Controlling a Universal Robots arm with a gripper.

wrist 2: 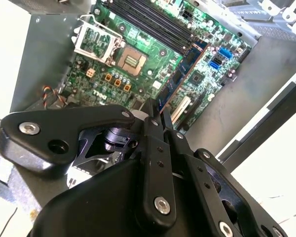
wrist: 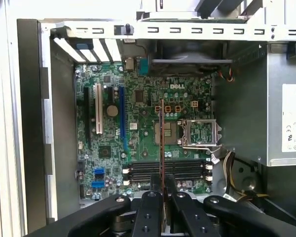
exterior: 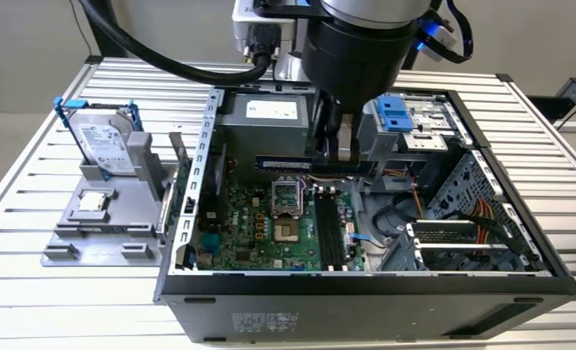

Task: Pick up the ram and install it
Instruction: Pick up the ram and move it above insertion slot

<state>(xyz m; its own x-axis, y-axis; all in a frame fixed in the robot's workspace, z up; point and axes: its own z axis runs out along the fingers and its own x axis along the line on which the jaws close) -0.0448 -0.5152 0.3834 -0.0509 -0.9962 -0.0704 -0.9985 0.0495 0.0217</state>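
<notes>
Our gripper [exterior: 339, 157] is clamped on the ram [exterior: 288, 163], holding it on edge above the open computer case [exterior: 366, 288], over the motherboard [exterior: 259, 219]. In both wrist views the stick runs out past the fingertips [wrist: 153, 197]. The grip sits off the stick's middle, towards the exterior view's right, so we judge the long free end could sag or twist when pressed.

The stick also lies crosswise to the memory slots [exterior: 329, 233]. If it goes down without lining up, it could jam on the slot walls or hit the processor socket [exterior: 286, 195] beside them. The cables [exterior: 415, 186] nearby could snag it.

The case rests on a slatted metal table [exterior: 74, 292]. On the exterior view's left a grey stand [exterior: 98, 226] holds a hard drive [exterior: 98, 142]. Behind the table we see a plain wall [exterior: 25, 29].
</notes>
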